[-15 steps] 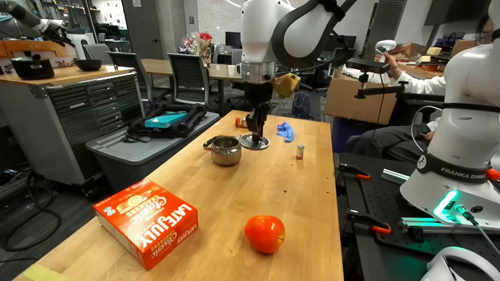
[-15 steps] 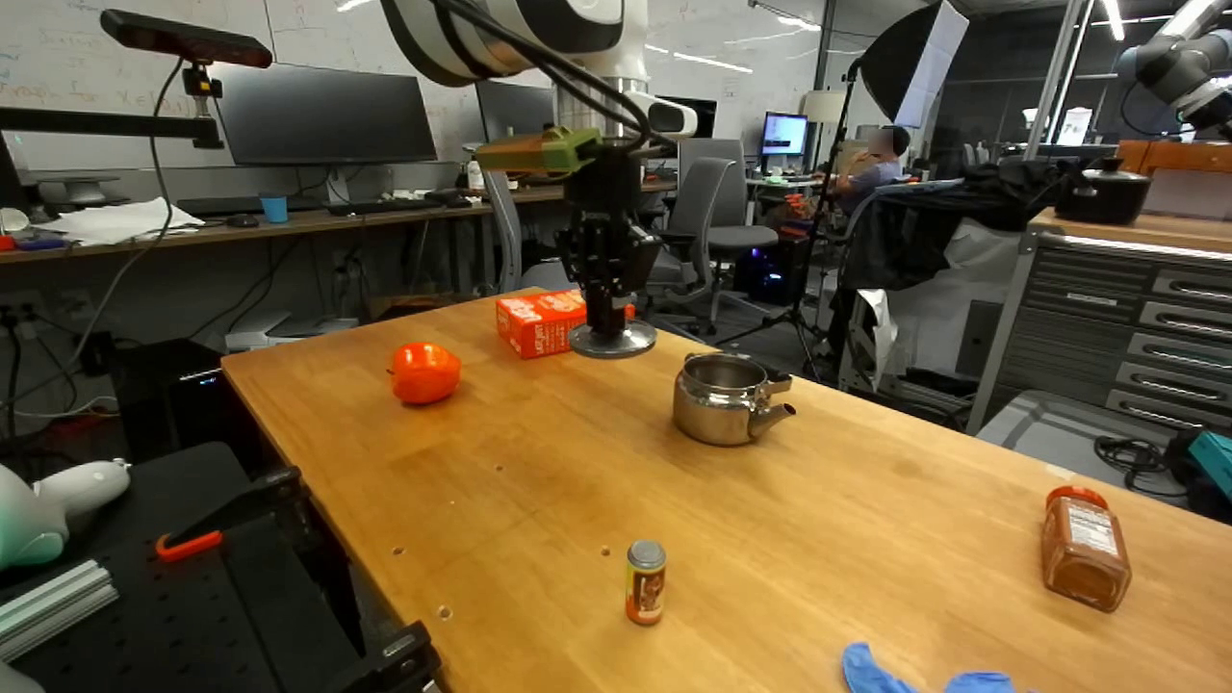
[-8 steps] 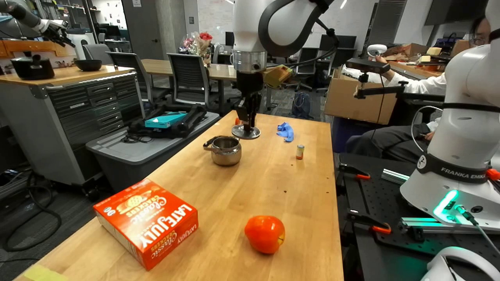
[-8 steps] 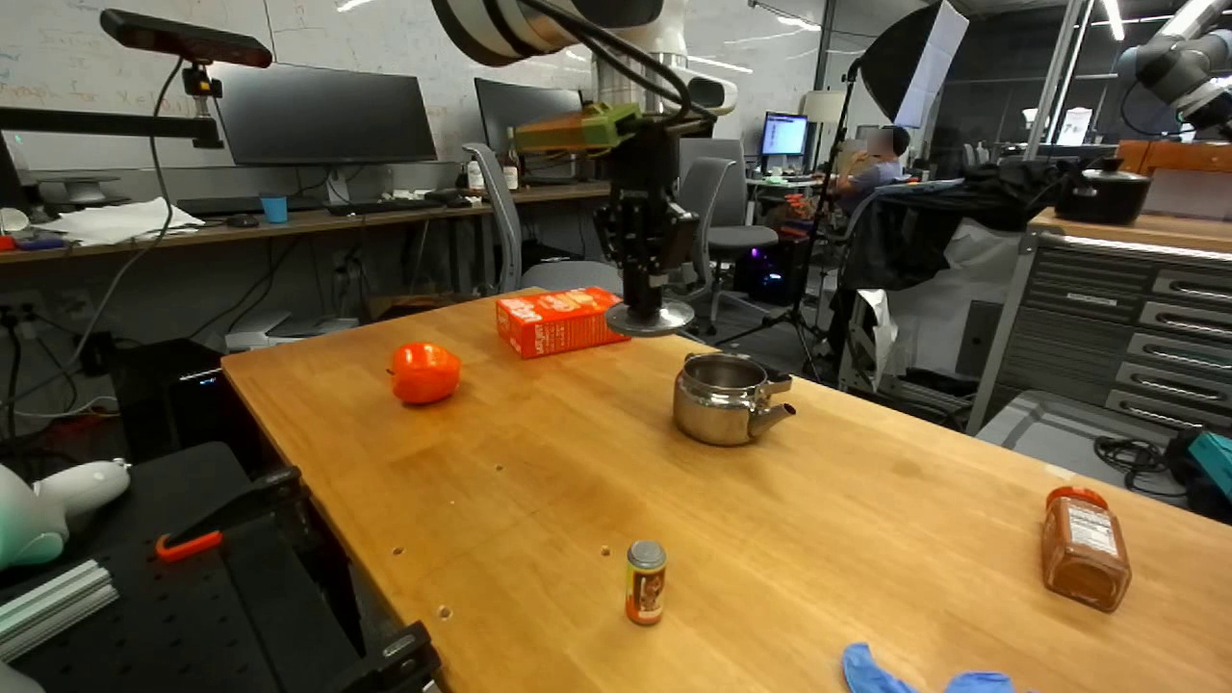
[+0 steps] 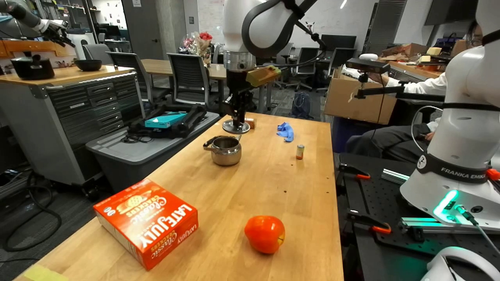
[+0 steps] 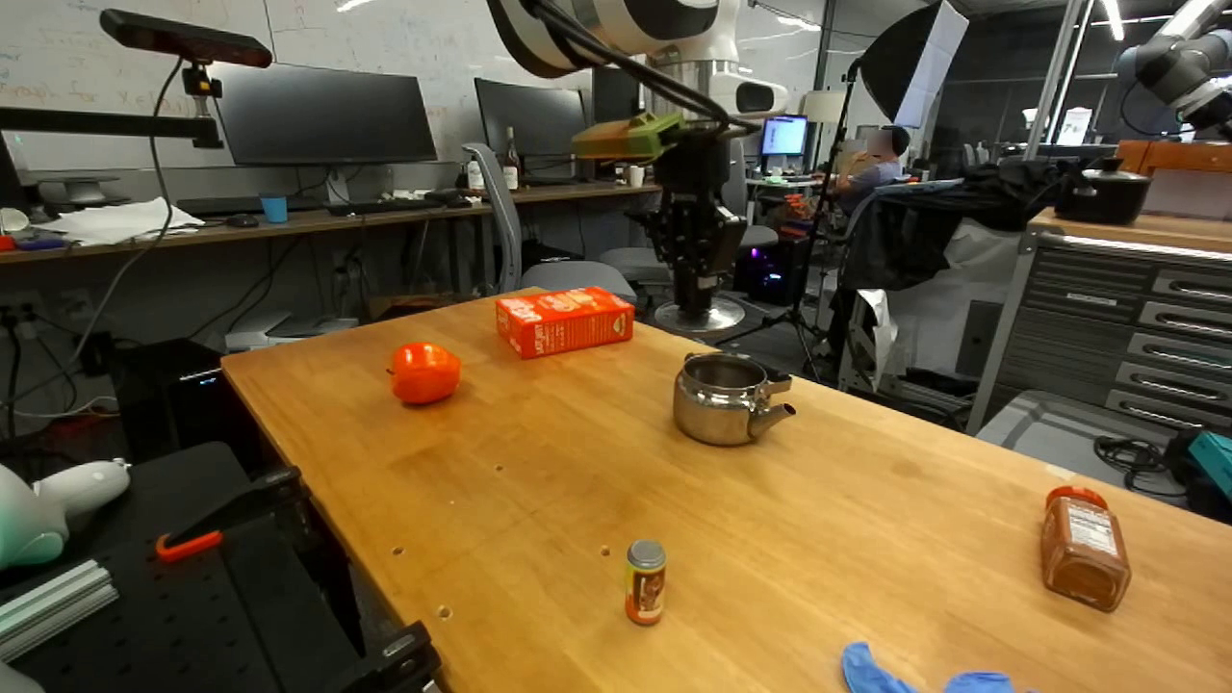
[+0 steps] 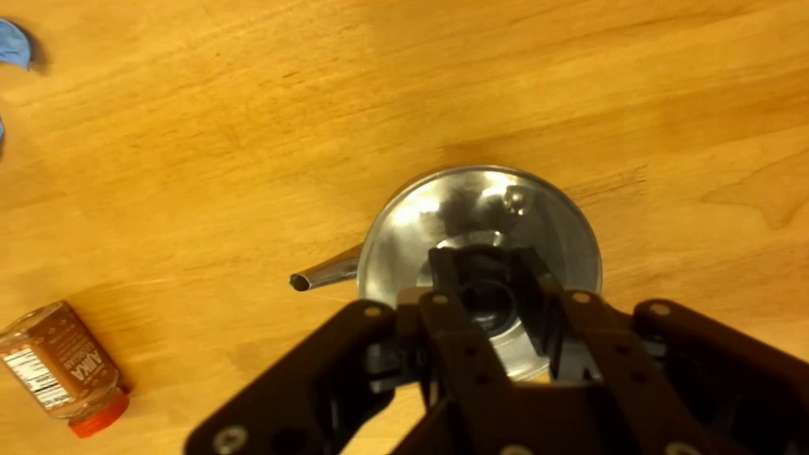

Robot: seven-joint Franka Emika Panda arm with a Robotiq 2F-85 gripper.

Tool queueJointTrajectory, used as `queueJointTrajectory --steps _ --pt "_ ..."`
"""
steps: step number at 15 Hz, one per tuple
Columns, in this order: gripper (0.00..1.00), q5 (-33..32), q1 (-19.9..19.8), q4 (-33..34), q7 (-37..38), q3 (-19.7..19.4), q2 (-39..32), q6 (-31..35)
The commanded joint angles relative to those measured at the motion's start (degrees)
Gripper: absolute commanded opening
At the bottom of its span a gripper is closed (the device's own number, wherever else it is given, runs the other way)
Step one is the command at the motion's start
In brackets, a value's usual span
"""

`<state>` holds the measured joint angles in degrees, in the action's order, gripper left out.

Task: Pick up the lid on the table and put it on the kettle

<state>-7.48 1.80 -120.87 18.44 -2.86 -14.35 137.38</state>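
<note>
We see the gripper drawn in to a narrow gap about the middle of the lid, which it holds roughly level in the air. In the wrist view the lid hides most of the kettle; in both exterior views it hangs higher than the uncovered kettle and apart from it, and we cannot tell whether it is centred. The kettle stands upright on the desk near the long edge away from the robot's base, its spout pointing toward the short edge by the glove. A jar lies on its side near that long edge, by the glove end's corner. We find a small can upright nearer the base's edge, and, toward the opposite short edge, a red fruit and a cracker box.
</note>
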Motion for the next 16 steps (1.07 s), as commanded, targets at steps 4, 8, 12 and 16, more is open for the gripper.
queueJointTrajectory --steps 4,8,12,16 --pt "0.08 1.47 0.21 8.12 3.00 -1.37 -7.52 -0.54" --pt "0.07 1.60 0.44 10.42 3.10 -1.40 -10.45 -0.71" --pt "0.07 1.53 0.61 11.67 3.14 -1.58 -12.47 -0.42" --pt "0.07 1.61 0.61 12.48 2.92 -1.61 -13.81 0.14"
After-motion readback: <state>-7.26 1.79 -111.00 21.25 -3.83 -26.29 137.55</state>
